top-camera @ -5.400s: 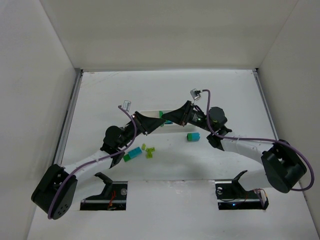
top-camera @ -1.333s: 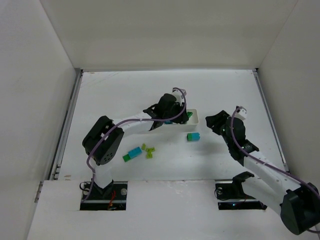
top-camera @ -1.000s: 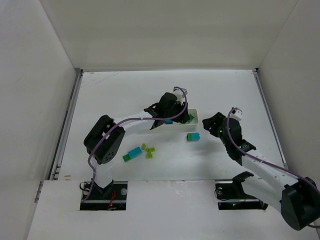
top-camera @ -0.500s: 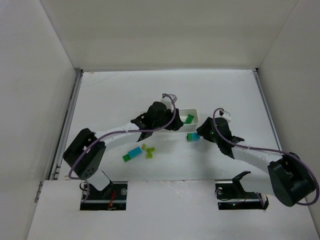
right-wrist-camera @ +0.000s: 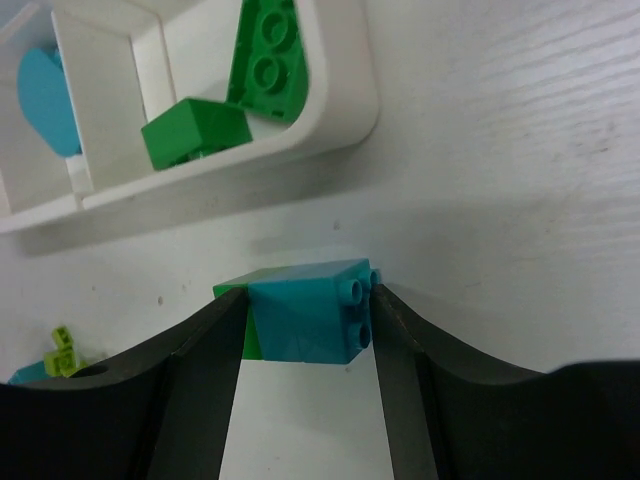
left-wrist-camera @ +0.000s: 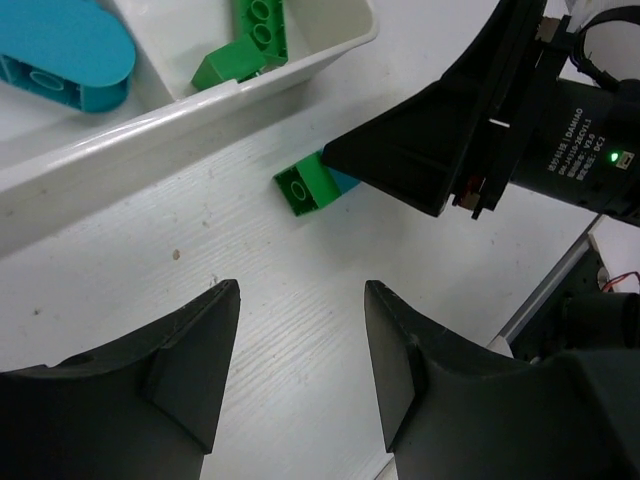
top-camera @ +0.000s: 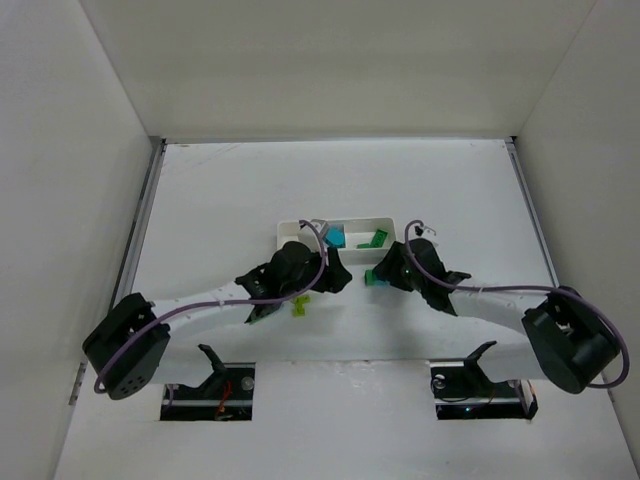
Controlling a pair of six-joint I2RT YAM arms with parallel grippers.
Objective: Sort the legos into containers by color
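The one piece of print that can be read is small white lettering on the black motor housing (left-wrist-camera: 572,120) facing the left wrist camera. Its upper line reads "DAMIAO". The finer lines under it appear to begin with "DM-" but are too small to make out.

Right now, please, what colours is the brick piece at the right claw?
Brick piece: cyan-blue joined to green; right wrist view.
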